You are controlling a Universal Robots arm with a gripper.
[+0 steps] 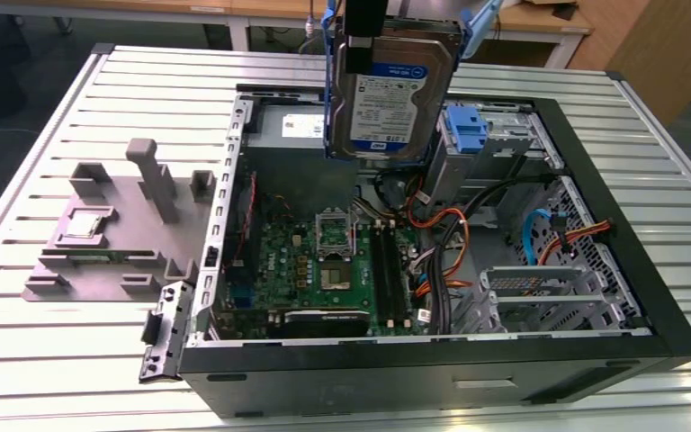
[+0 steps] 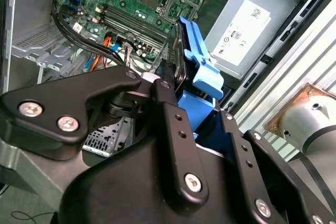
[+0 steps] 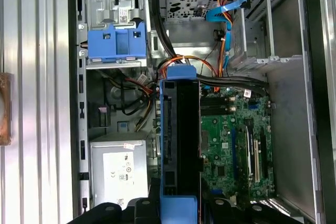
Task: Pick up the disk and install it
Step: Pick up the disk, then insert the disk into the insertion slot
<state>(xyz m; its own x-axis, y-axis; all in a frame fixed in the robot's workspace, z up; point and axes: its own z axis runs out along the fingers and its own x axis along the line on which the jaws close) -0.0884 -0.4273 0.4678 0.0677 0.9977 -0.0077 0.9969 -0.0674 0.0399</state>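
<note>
Our black tool (image 2: 190, 97) is clamped on the silver-grey, blue-caddied disk (image 1: 394, 83), hanging long-axis vertical over the open black PC case (image 1: 442, 382), white-and-blue label (image 1: 380, 110) facing the exterior view.

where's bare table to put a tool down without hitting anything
Bare slatted table lies between the grey fixture and the edge nearest the exterior camera, and along the far edge behind the fixture. Crowded: inside the case, with cables, motherboard and drive cages, under the held disk.
</note>
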